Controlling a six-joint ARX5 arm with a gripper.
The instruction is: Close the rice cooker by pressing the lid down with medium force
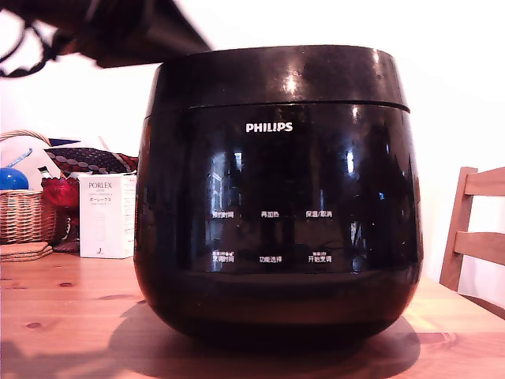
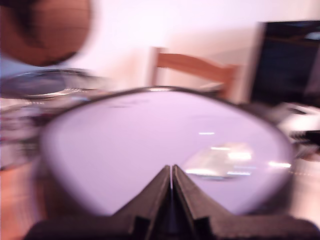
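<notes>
We see the gripper (image 2: 171, 172) with its two fingers pressed together, holding nothing, tips aimed at the glossy top of the lid (image 2: 165, 145) just ahead of and below them. The wrist view is blurred, so contact can't be judged. In the exterior view the rice cooker (image 1: 276, 197) sits on the wooden table (image 1: 63, 316), lid already shut with only a thin seam showing; the arm (image 1: 118, 28) is at the upper left, its tip by the lid's top left edge. We'd now draw the arm away, up and to the left.
</notes>
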